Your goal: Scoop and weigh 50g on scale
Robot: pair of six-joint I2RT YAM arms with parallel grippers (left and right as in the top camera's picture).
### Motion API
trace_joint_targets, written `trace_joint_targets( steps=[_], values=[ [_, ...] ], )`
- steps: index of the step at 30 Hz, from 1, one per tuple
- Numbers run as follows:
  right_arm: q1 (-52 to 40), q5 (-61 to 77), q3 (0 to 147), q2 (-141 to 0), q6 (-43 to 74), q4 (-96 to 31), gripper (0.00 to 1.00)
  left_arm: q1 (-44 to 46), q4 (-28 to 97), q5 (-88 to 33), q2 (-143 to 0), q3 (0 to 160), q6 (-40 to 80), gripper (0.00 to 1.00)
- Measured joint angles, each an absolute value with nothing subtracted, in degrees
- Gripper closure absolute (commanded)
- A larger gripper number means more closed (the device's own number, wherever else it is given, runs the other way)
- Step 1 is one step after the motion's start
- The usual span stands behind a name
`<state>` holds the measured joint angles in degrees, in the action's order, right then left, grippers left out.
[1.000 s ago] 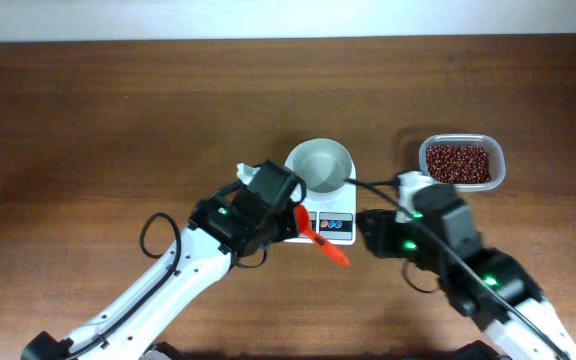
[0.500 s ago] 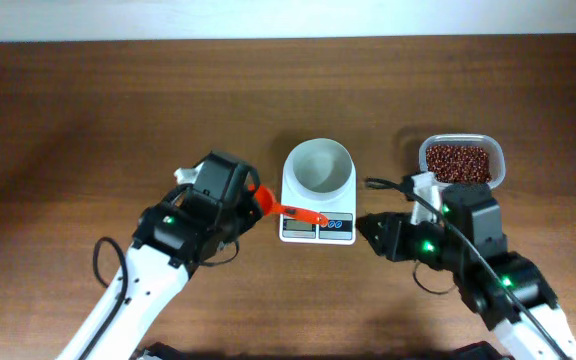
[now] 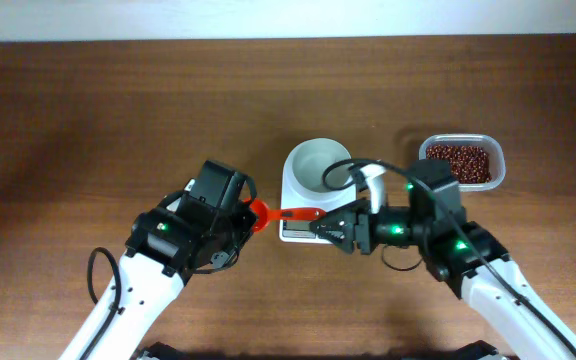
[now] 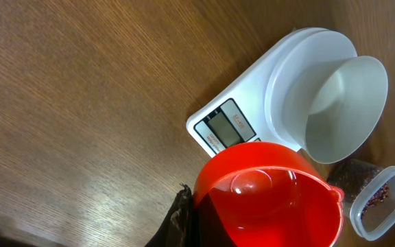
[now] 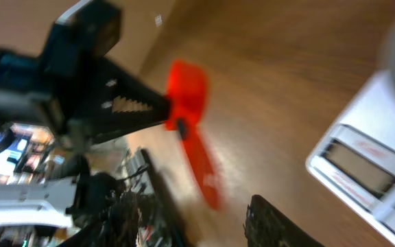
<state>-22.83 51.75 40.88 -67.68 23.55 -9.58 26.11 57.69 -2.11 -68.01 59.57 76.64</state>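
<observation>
Right gripper [image 3: 325, 228], half open, has swung over the white bowl-topped scale [image 3: 291, 193]; left gripper [image 3: 244, 214] pinches red scoop [image 3: 260, 213].

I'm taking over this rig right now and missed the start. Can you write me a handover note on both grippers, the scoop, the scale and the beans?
Left gripper: shut on the bowl end of the empty red plastic scoop, whose handle points over the front of the small white digital scale.
Right gripper: open around the handle's tip, not gripping.
Round white bowl on the scale: empty.
Clear plastic tub of red beans: beside the scale, on the right arm's side.
Done: scoop picked up.
Left: probably a hand-over, then scoop beans into the bowl to 50 g.
</observation>
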Motion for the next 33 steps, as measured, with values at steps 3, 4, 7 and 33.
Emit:
trace_joint_targets(
  steps=[3, 4, 7, 33],
  values=[
    [-25.67, 51.66, 40.88, -67.90, 23.53, -7.70, 0.48, 26.11, 57.69, -2.15, -68.01, 59.57, 76.79, 1.00],
    [-26.35, 51.46, 40.88, -67.90, 23.53, -7.44, 0.48, 26.11, 57.69, -2.17, -68.01, 59.57, 76.77, 1.00],
    [-27.00, 50.74, 40.88, -67.90, 23.68, -6.81, 0.53, 26.11, 57.67, -2.96, -68.01, 59.57, 76.77, 1.00],
    [-27.00, 43.81, 40.88, -67.90, 22.09, -10.26, 0.45, 25.32, 58.17, -5.50, -68.01, 59.57, 67.20, 1.00]
  ],
)
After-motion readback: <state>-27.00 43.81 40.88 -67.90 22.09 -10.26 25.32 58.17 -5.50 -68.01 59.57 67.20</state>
